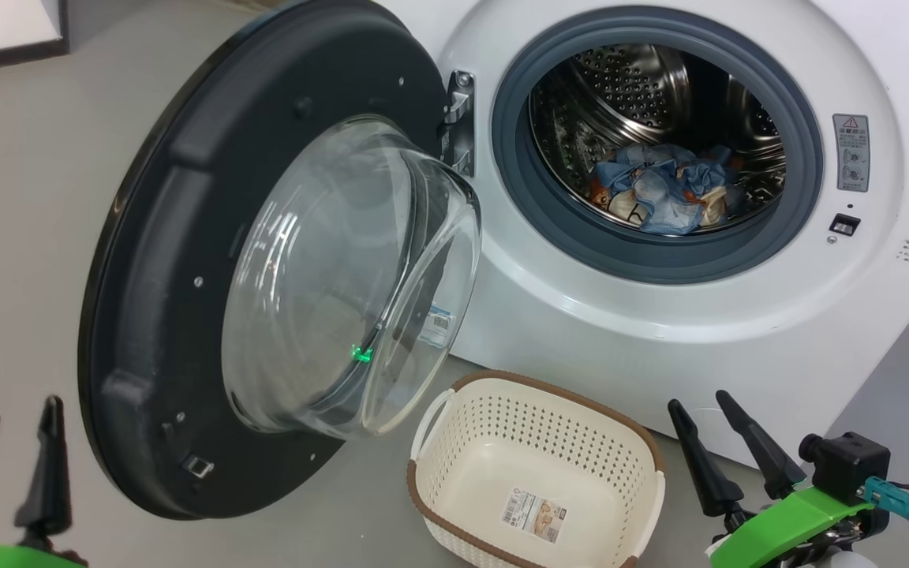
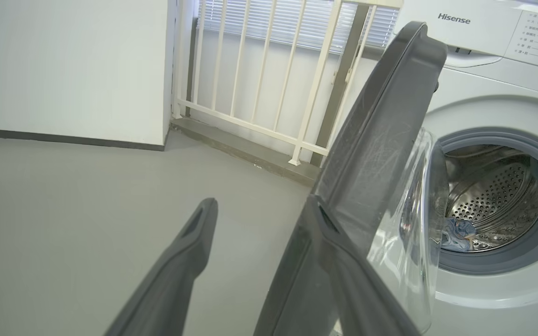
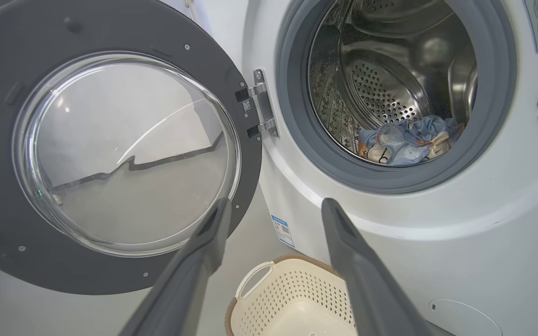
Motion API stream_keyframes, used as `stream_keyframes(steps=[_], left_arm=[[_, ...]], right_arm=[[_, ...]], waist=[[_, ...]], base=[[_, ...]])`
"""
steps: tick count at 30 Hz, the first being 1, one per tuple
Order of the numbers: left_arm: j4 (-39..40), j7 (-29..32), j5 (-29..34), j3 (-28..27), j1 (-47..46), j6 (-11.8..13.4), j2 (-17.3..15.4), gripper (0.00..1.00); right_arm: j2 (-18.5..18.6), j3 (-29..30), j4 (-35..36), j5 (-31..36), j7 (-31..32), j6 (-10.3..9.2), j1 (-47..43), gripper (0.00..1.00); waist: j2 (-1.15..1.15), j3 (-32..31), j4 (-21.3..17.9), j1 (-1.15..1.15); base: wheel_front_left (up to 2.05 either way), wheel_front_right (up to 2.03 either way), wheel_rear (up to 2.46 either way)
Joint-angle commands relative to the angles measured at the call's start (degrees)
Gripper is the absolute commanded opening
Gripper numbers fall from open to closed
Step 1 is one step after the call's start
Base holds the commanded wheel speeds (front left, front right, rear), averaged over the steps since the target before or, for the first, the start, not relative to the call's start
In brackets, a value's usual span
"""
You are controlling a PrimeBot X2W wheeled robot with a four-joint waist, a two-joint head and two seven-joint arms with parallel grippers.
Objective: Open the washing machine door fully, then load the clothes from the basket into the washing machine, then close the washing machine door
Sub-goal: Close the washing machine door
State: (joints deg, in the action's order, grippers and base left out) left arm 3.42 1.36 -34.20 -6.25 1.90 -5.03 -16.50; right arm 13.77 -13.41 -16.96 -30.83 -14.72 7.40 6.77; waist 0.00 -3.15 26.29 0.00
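Floor: grey, smooth and matt (image 1: 20, 237); behind it stands a white wall (image 2: 63, 70) with a dark skirting, and beside that a cream railing of thin bars (image 2: 269, 79).
Washing machine: big white front-loader (image 1: 660, 315) with glossy rounded front; a blue sticker (image 3: 282, 229) and a round flap (image 3: 460, 317) sit low on it.
Washing machine door: swung wide open to the left on its metal hinge (image 1: 458, 118), inner side toward the camera (image 1: 155, 260); the rim is wide, round and black (dull plastic with small screws).
Glass bowl: clear, bulging out of the door centre (image 1: 344, 276), with bright reflections and one green glint.
Drum: shiny steel with many small holes (image 1: 628, 87), framed by a grey rubber gasket (image 1: 518, 181).
Clothes: soft crumpled bundle, light blue with orange-brown print (image 1: 667, 193), lying at the bottom of the drum.
Basket: small, rectangular, cream-white perforated plastic (image 1: 454, 450) with brown woven-look rim and white handle; it stands on the floor just before the machine, below the door, with a paper label (image 1: 535, 513) on its bottom.
Left gripper: fingers spread, grasping nothing (image 1: 20, 408), low beside the door's outer edge (contact I cannot tell).
Right gripper: fingers spread, grasping nothing (image 1: 698, 399), just right of the basket.
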Motion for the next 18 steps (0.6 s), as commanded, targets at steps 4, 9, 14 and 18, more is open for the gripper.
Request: stream_keyframes(steps=[4,9,14,18], left_arm=[[2.46,-4.58,3.62,-1.27,0.87,2.01,0.64,1.0],[2.58,-8.15,7.06,0.11,3.47,3.42,1.97,1.0],[1.75,-11.23,9.57,1.22,4.89,4.28,2.83,1.0],[0.6,-13.32,10.64,1.71,5.85,4.94,3.95,1.0]], right_arm=[[0.3,-0.12,1.76,0.27,-0.28,0.09,0.2,1.0],[0.15,0.1,1.87,0.35,-0.28,0.09,0.11,1.0],[-0.02,0.07,1.97,0.34,-0.28,0.09,0.19,1.0],[-0.04,0.21,2.04,0.41,-0.28,0.09,0.11,1.0]], waist=[[0.0,0.08,0.08,0.0],[0.0,0.3,0.27,0.0],[0.0,0.43,0.24,0.0],[0.0,0.49,0.22,0.0]], base=[[0.0,0.0,0.0],[0.0,0.0,0.0],[0.0,0.0,0.0],[0.0,0.0,0.0]])
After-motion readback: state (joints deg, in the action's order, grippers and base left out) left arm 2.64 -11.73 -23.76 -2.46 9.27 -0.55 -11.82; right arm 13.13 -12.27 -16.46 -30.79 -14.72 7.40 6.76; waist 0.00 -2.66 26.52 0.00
